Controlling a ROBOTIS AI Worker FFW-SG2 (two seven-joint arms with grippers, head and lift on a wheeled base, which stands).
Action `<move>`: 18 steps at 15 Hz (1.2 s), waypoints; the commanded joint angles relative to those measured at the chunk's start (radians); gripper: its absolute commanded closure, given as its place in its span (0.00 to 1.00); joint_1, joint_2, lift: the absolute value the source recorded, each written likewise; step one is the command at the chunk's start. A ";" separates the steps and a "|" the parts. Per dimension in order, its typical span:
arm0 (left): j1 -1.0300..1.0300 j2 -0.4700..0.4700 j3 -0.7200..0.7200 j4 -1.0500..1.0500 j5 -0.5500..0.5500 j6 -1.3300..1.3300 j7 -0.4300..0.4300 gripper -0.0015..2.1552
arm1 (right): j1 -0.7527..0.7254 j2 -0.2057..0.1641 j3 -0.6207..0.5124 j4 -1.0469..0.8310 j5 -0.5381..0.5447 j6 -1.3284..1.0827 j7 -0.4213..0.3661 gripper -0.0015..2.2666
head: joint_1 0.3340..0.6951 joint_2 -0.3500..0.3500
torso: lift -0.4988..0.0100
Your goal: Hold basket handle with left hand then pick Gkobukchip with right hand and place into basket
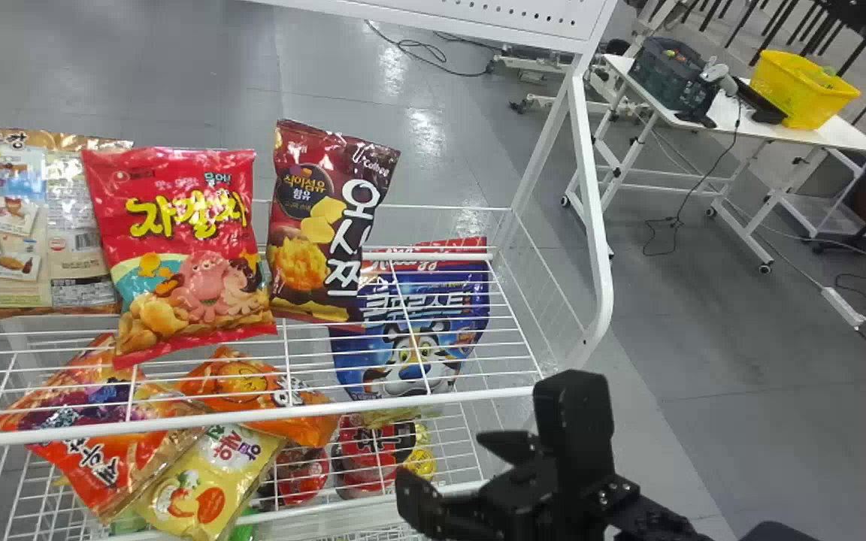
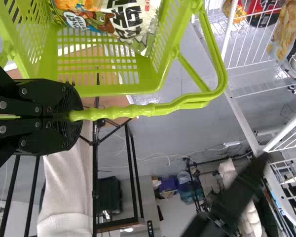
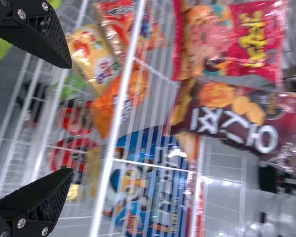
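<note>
The left end effector [image 2: 77,115] grips the basket handle [image 2: 138,110]; picking seems in hand, so the open right end effector [image 3: 70,117] should next approach the wanted snack carefully.

The left gripper [image 2: 75,116] is holding its fingers closed, while the right gripper [image 1: 439,458] is hovering low in the head view, its fingers standing apart.

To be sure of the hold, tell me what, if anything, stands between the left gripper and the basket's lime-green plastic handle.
Nothing visible: the black left gripper has its jaws shut on the handle; the multicoloured snack bag lies inside the slotted basket, clear of both.
</note>
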 commanded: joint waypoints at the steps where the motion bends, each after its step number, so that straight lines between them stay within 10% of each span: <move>1: 0.004 -0.003 0.011 -0.001 0.006 0.001 0.001 0.97 | 0.049 0.043 0.009 0.031 0.002 -0.233 0.022 0.03 | 1.00 0.00 | 0.92; 18: 0.078 -0.003 0.033 -0.036 0.020 0.001 -0.033 0.97 | 0.277 0.076 0.029 0.087 0.080 -0.832 -0.077 0.04 | 1.00 0.00 | 0.92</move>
